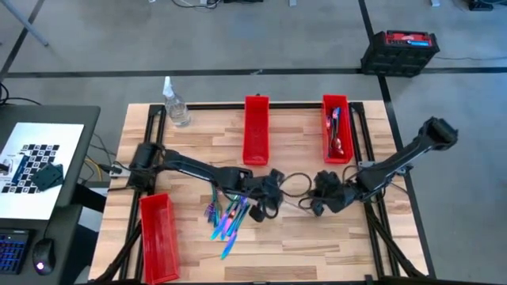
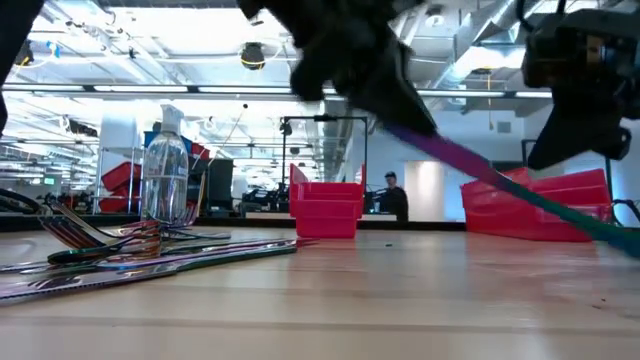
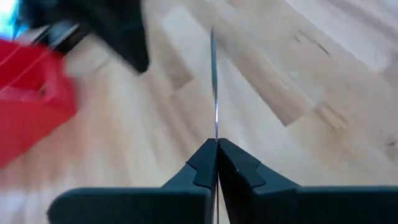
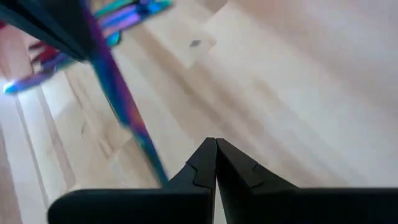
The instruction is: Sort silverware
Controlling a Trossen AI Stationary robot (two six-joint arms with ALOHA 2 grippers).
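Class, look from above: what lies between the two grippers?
A slim iridescent utensil, clamped in the left gripper, spans the gap toward the shut right gripper. The high and low views show it.

High view: mounted overhead, facing straight down, far enough to take in the whole table and surrounding floor. Low view: at table-top level, facing level across the boards into the room, close to the silverware pile.

Left wrist view: looks forward past the left gripper, close above the boards. Right wrist view: looks forward past the right gripper, equally close.

Shared ground: the iridescent utensil ahead of the left gripper appears in the low, left wrist and right wrist views.
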